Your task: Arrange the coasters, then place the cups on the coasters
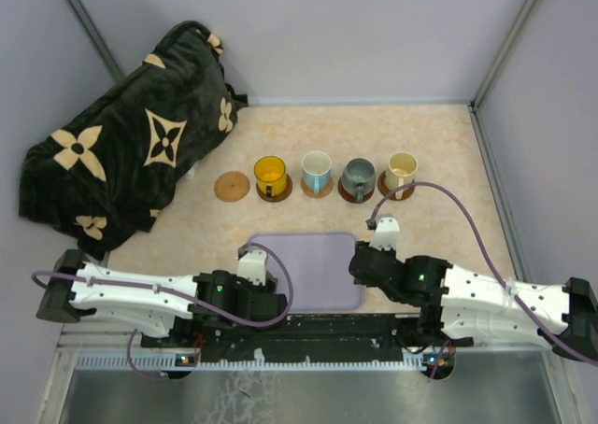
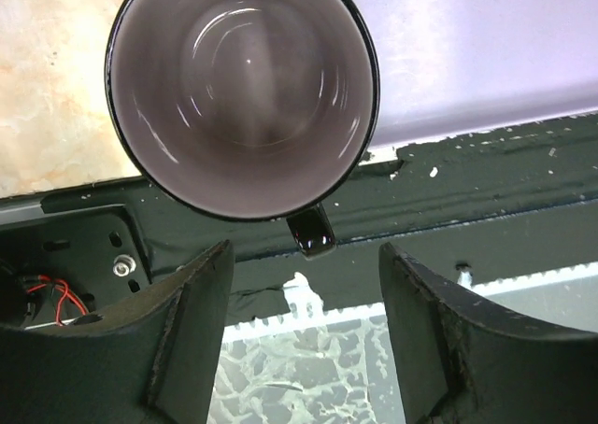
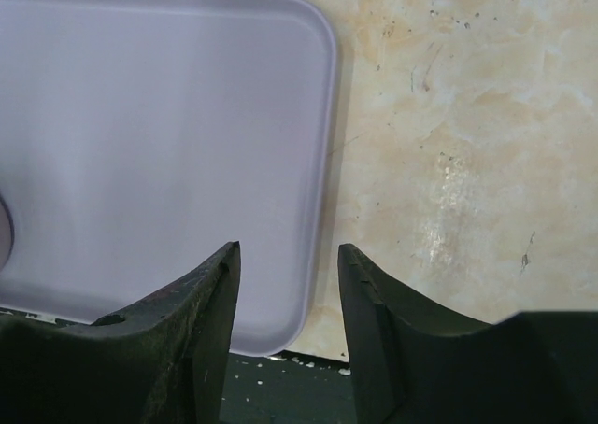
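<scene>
Handle pointing back between our left jaws, the mauve mug (image 2: 243, 92) stands just ahead of them at the tray's (image 1: 313, 270) near-left corner; we hold them spread, gripping nothing. Our right jaws gape over its right edge. The bare coaster (image 1: 231, 185) lies beyond, nearer our left arm.

A black flower-patterned blanket (image 1: 121, 153) lies far left; a lavender tray (image 1: 318, 270) sits near the front.
</scene>
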### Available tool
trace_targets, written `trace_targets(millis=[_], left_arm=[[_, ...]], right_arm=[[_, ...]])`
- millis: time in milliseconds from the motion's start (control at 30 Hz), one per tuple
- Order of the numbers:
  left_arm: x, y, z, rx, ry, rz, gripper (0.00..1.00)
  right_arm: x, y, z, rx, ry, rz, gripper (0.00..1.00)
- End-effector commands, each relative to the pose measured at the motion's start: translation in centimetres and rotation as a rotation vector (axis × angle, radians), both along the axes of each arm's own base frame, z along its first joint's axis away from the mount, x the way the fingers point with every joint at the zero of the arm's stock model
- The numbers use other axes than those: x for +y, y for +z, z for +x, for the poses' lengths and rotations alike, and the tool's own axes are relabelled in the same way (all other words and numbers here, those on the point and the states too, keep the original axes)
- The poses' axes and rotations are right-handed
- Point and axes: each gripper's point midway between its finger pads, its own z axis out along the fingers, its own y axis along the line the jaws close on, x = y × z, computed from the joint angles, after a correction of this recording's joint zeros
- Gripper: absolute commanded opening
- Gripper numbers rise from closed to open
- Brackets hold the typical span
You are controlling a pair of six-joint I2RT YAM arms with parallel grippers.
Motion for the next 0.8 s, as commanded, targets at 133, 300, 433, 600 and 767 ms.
trace_targets(millis=[133,300,433,600,767], left_arm=[[0.1,-1.2,0.6,-0.035,0.062,0.046,0.72],[0.3,-1.3,1.2,-0.052,0.093,0.02,0.71],[0.1,-1.8,1.3,-0.044,0.098,0.014,0.68],[-0.2,-2.7,1.3,-0.024,0.083,0.026,0.67],[0.0,-3.5,1.4,-0.01,0.077,0.035,0.65]], right_arm=[[0.9,0.2,0.0,-0.004,-0.004,0.065,0.46],[0.6,0.0,-0.2,0.001,0.0,0.064,0.46],[0.5,0.2,-0.3,-0.003,0.0,0.072,0.46],[0.3,0.1,-0.3,-0.005,-0.007,0.079,0.46],[0.4,-0.1,-0.4,0.002,-0.008,0.084,0.47]])
